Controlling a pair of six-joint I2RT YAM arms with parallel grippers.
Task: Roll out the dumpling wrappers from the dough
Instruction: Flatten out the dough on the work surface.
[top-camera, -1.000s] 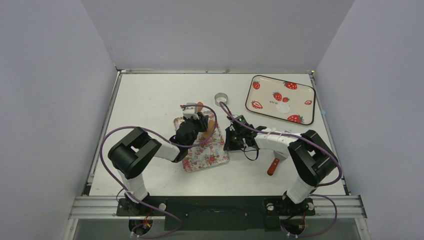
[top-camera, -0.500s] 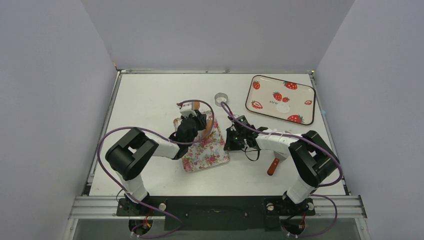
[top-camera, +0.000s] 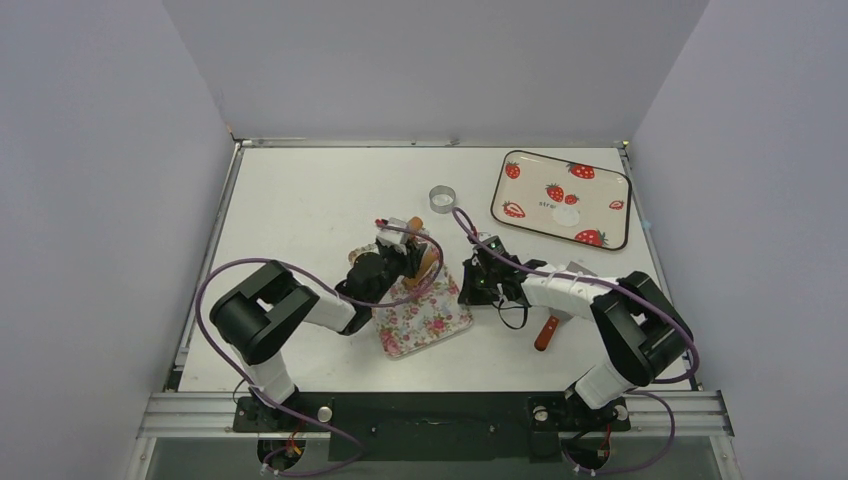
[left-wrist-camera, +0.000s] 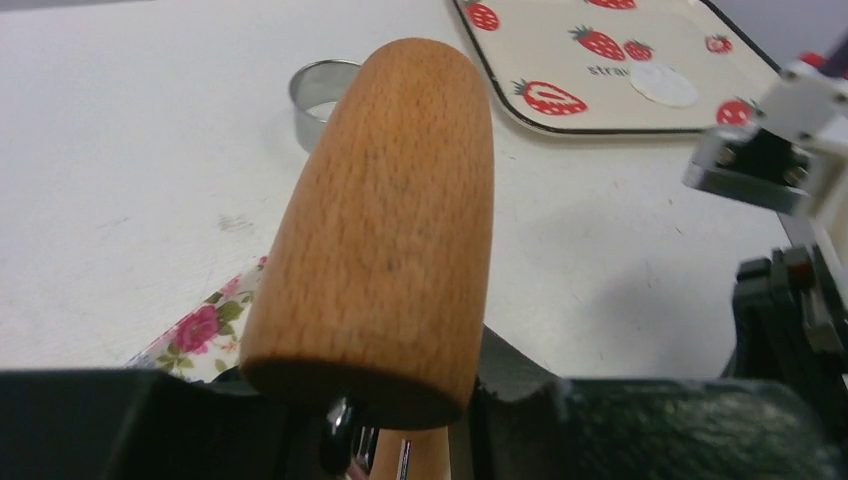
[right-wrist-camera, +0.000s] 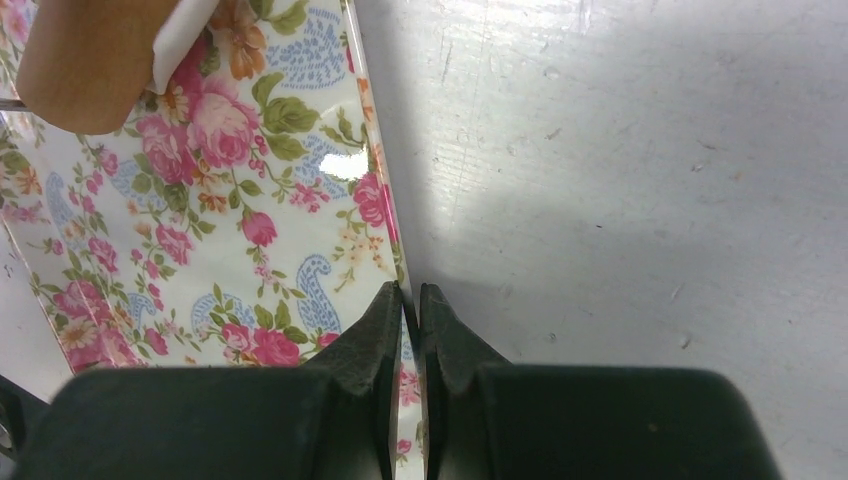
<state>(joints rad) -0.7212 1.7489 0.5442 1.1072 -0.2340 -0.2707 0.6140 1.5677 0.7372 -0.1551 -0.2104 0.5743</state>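
My left gripper (top-camera: 393, 258) is shut on the thin handle of the brown wooden roller (left-wrist-camera: 385, 220), whose thick barrel points away over the floral tray (top-camera: 432, 318). My right gripper (right-wrist-camera: 410, 300) is shut on that tray's right rim (right-wrist-camera: 372, 190). In the right wrist view the roller's end (right-wrist-camera: 80, 60) hangs over the tray with a white flap (right-wrist-camera: 183, 38) against it; I cannot tell whether that is the dough. One dumpling wrapper (top-camera: 566, 215), a thin white disc, lies on the strawberry tray (top-camera: 522, 200) at the back right.
A silver metal ring (top-camera: 442, 198) stands on the table behind the floral tray. A spatula with a red handle (top-camera: 547, 332) lies under my right forearm. Grey walls close in the table on three sides.
The floral tray has swung and slid right and toward the near edge, with my right gripper on its rim. My left gripper and the roller have shifted right and nearer too.
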